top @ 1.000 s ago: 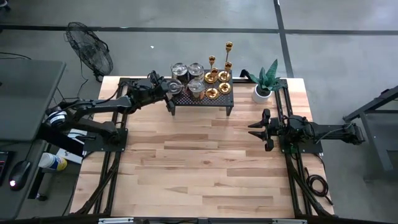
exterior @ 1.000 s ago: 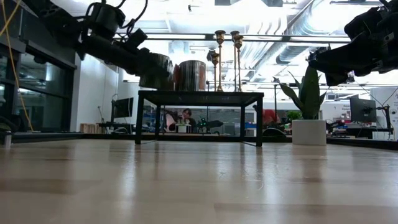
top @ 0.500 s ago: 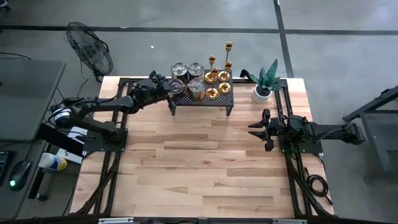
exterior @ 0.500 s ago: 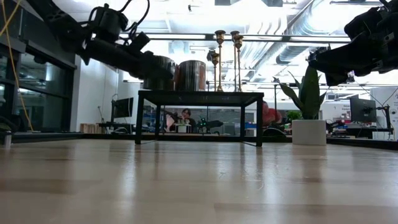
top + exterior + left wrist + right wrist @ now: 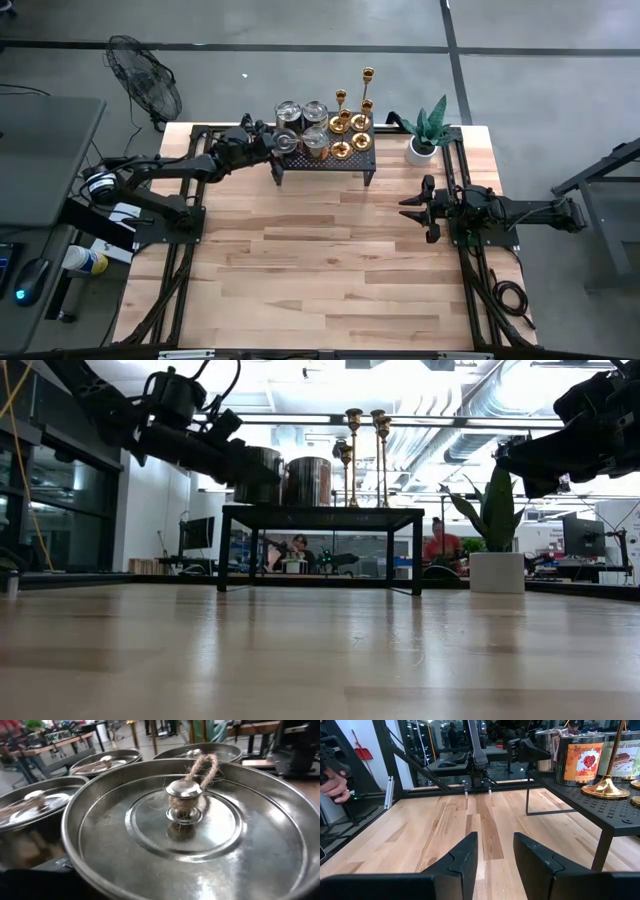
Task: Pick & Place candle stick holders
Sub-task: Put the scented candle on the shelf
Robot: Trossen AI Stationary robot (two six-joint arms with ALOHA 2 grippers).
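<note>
Several gold candle stick holders (image 5: pixel 352 125) stand on their round bases on the right half of a black perforated stand (image 5: pixel 325 160). Their stems show in the low view (image 5: pixel 353 455), and one base shows in the right wrist view (image 5: pixel 606 790). My left gripper (image 5: pixel 274 140) is at the near-left metal tin (image 5: pixel 284 139) on the stand's left half. The tin's lid with its knob and twine loop (image 5: pixel 186 795) fills the left wrist view, and the fingers do not show there. My right gripper (image 5: pixel 495 852) waits open at the table's right side (image 5: pixel 415 207), with nothing between its fingers. My left gripper stands level at the near-left tin, coming from the table's left. Its fingers are hidden by the tin and the arm, so I cannot tell whether they touch it. The tin sits upright on the stand.
Three more lidded tins (image 5: pixel 315 112) crowd the stand's left half. A potted plant (image 5: pixel 425 135) stands at the far right and a fan (image 5: pixel 145 75) beyond the far-left corner. A person (image 5: pixel 437 545) shows behind the stand, and a hand (image 5: pixel 332 785) off the table's edge. Bare wood (image 5: pixel 320 260) spans the near half.
My left gripper has edged a little farther toward the near-left tin and has tipped slightly downward. The near-left tin has shifted a little to the right; the other tins and the candle stick holders have kept still. A person in red has walked into view behind the stand.
</note>
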